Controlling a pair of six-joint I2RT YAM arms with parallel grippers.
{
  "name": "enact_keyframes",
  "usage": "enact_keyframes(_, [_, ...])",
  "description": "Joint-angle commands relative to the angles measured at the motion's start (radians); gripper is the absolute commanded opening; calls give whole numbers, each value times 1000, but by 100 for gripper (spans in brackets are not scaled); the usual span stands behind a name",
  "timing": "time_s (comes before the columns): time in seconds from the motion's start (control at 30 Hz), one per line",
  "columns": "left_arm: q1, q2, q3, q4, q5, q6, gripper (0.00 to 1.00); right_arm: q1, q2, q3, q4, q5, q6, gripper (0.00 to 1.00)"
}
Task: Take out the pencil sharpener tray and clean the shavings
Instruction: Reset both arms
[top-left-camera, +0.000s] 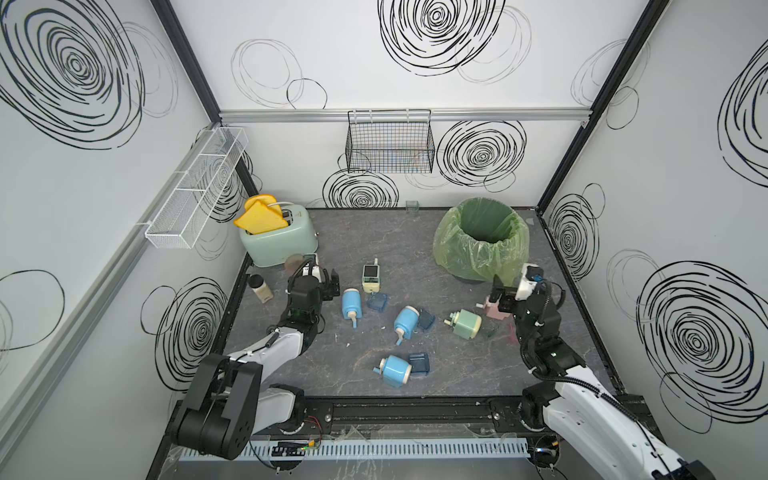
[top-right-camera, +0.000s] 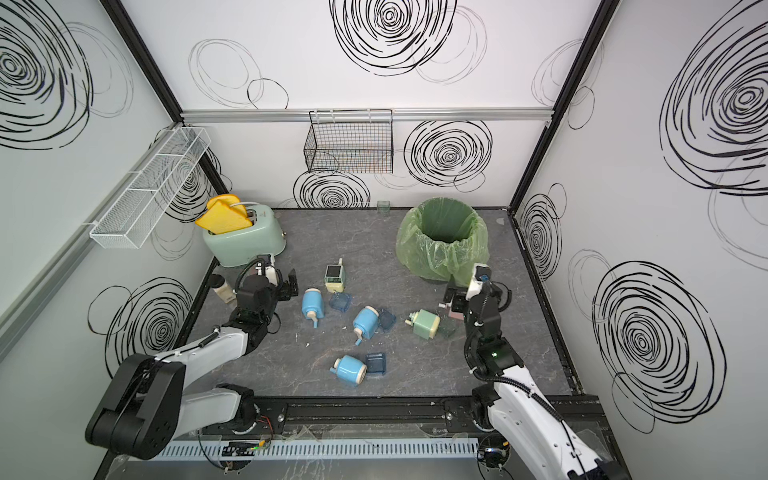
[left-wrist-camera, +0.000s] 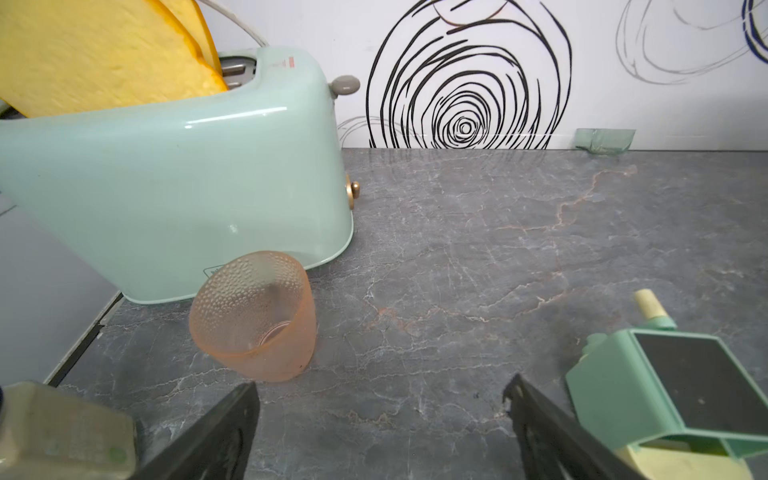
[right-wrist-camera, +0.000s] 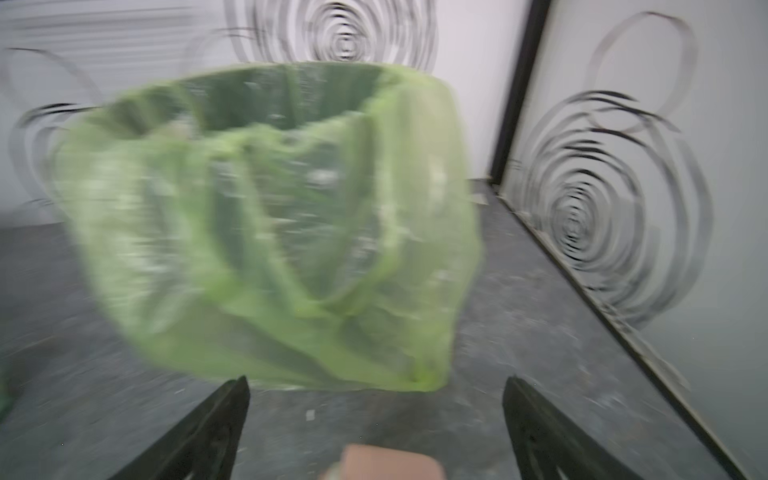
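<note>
While both hands stand wide and empty, the right hand (top-left-camera: 500, 296) hovers just above the pink sharpener (top-left-camera: 493, 311) beside the green-lined bin (top-left-camera: 453, 249), so it may be lining up a grab, the left hand (top-left-camera: 332, 284) hanging near the toaster (top-left-camera: 278, 243).

Blue sharpeners (top-left-camera: 351, 302) on their sides — blue trays (top-left-camera: 377, 300) beside.

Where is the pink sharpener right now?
In both top views the pink sharpener sits on the table's right side, partly hidden under the open right gripper, just in front of the bin, beside the green sharpener.
</note>
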Motion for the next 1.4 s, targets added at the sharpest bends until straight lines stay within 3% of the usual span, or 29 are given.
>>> enact_keyframes(0.0, [-2, 57, -18, 244, -29, 38, 97, -151, 11, -61, 97, 36, 79, 98])
enact_keyframes(0.13, [3, 105, 25, 202, -61, 25, 98, -257, 115, -110, 274, -87, 86, 98])
enact_keyframes(0.33, [36, 108, 24, 216, -12, 29, 97, -252, 374, -125, 531, -67, 20, 99])
enact_keyframes(0.47, [23, 90, -8, 270, 32, 75, 97, -250, 466, -139, 672, -46, -37, 99])
enact_keyframes(0.6, [-2, 63, -114, 470, 14, 137, 97, -249, 492, -167, 798, -84, -81, 99])
enact_keyframes(0.67, [5, 135, -221, 753, 11, 137, 97, -253, 511, -182, 872, -108, -101, 99])
enact_keyframes(0.73, [21, 206, -238, 844, -8, 111, 97, -253, 544, -167, 893, -156, -130, 99])
enact_keyframes(0.83, [61, 187, -168, 673, 68, 87, 97, -253, 582, -161, 939, -217, -151, 99])
enact_keyframes(0.93, [103, 190, -149, 639, 133, 61, 97, -251, 606, -151, 953, -247, -158, 99])
enact_keyframes(1.1, [107, 188, -150, 641, 139, 60, 97, -246, 568, -144, 876, -301, -153, 99])
enact_keyframes(1.37, [97, 187, -147, 635, 125, 67, 97, -205, 571, -144, 883, -266, -212, 99])
